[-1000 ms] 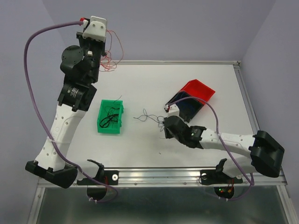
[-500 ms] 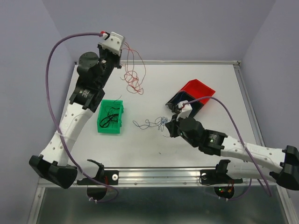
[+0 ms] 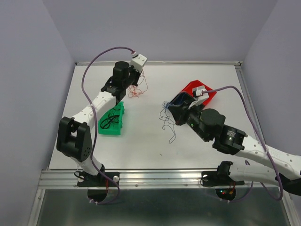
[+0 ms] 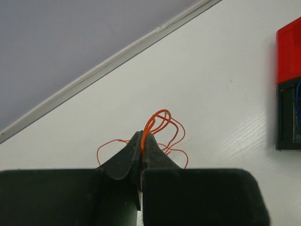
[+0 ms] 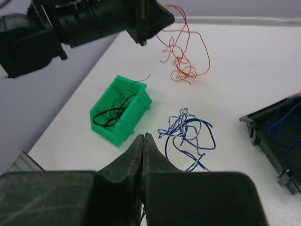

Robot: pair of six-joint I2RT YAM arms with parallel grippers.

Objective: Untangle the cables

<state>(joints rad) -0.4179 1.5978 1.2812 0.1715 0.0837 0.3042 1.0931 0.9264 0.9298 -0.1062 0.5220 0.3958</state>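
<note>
White surface (image 3: 141,150), lilac walls (image 3: 188,28). The left tool (image 4: 141,139) pinches the red cable (image 5: 181,71), its loops hanging down just left of centre. The right tool (image 5: 143,139) is closed on the blue cable (image 5: 183,125), which trails towards the near edge at mid-surface. The black cable (image 5: 110,115) curls in the green bin (image 5: 132,117).

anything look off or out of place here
The red bin and the dark bin beside it sit angled to the table edges. One black cable end pokes over the green bin rim. Nothing looks damaged.
</note>
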